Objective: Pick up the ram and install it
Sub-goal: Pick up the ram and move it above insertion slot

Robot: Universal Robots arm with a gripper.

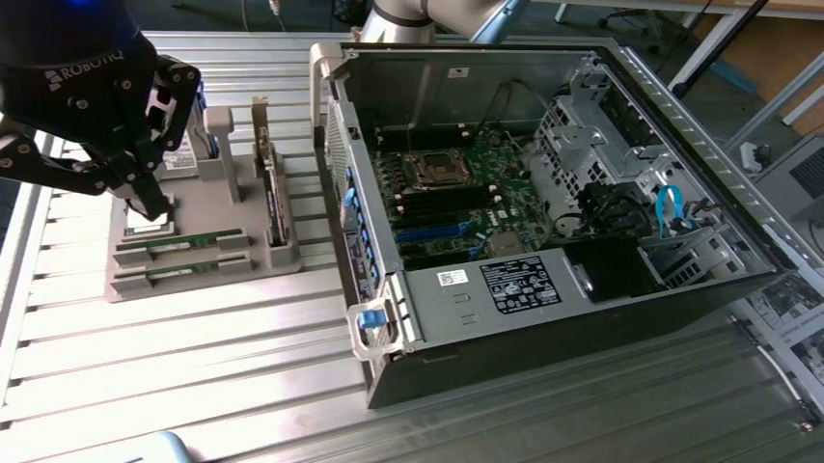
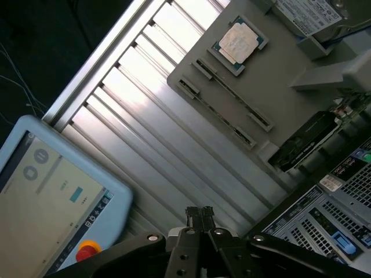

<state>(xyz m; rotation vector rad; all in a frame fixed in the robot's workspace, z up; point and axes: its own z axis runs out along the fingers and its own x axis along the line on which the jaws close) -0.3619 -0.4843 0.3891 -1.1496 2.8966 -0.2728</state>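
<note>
Aluminium tabletop (image 1: 193, 367), ribbed, carries all items listed.

1. Computer case (image 1: 515, 371), black, lying on its side with the panel off. It sits toward the exterior view's right, and the green motherboard (image 1: 470, 178) is exposed inside.
2. Control tablet (image 2: 52, 197), pale blue housing with a light screen and a red button, resting at the tabletop edge.
3. Parts holder (image 1: 129, 289), grey, moulded, set just beside the case on the exterior view's left.
4. Gripper (image 1: 153, 204), black, with white lettering on the body. It hangs over bare tabletop beside the holder, closer to both sticks than to the processor. Fingers (image 2: 194, 215) are pressed together with nothing between them.
5. Hard drive (image 2: 307, 17), silver with a white label, at the holder's far end and partly hidden behind the gripper in the exterior view.
6. Expansion card (image 1: 272, 193), dark, standing on edge in the holder on the side nearest the case.
7. Ram stick (image 1: 180, 239), thin, green, seated lengthwise in a holder slot next to the processor.
8. Second ram stick (image 1: 180, 273), a look-alike, in the parallel slot just beside the first. Which of the two is the task's cannot be told.
9. Processor (image 2: 237, 43), small, square, silver, flat in its recess.
</note>
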